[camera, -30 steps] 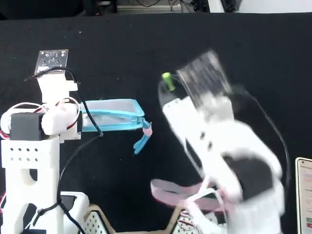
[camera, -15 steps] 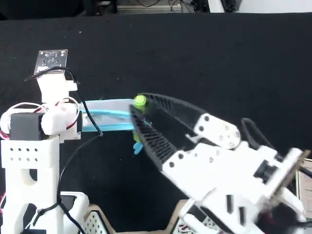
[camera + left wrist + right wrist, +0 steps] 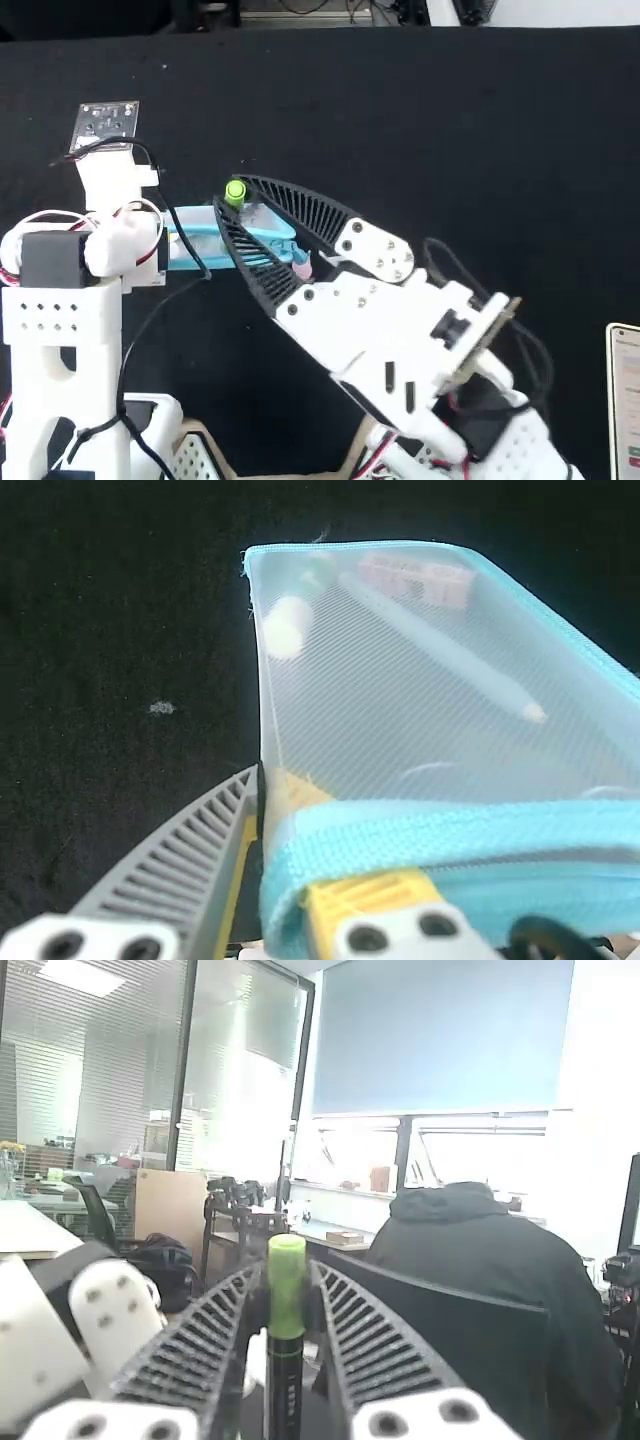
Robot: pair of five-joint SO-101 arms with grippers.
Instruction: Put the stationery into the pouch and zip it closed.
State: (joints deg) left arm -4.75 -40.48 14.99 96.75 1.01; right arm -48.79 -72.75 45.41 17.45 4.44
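Observation:
A clear mesh pouch (image 3: 235, 235) with a turquoise zipper band lies on the black table left of centre. In the left wrist view the pouch (image 3: 430, 690) holds a pencil (image 3: 440, 650), a white cylinder (image 3: 285, 627) and a pink piece (image 3: 415, 577). My left gripper (image 3: 300, 880) is shut on the pouch's turquoise edge. My right gripper (image 3: 240, 205) hangs over the pouch's open end, shut on a green-capped marker (image 3: 235, 192). In the right wrist view the marker (image 3: 285, 1310) stands upright between the black fingers (image 3: 375, 1345).
The left arm's white base (image 3: 60, 330) stands at the front left, with a cable (image 3: 180, 235) running over the pouch. A pink zipper pull (image 3: 301, 269) sits at the pouch's right end. A phone with a lit screen lies at the right edge.
My right arm swung up and leftward with the marker, from right of the pouch to above its open end. The left arm and pouch kept still.

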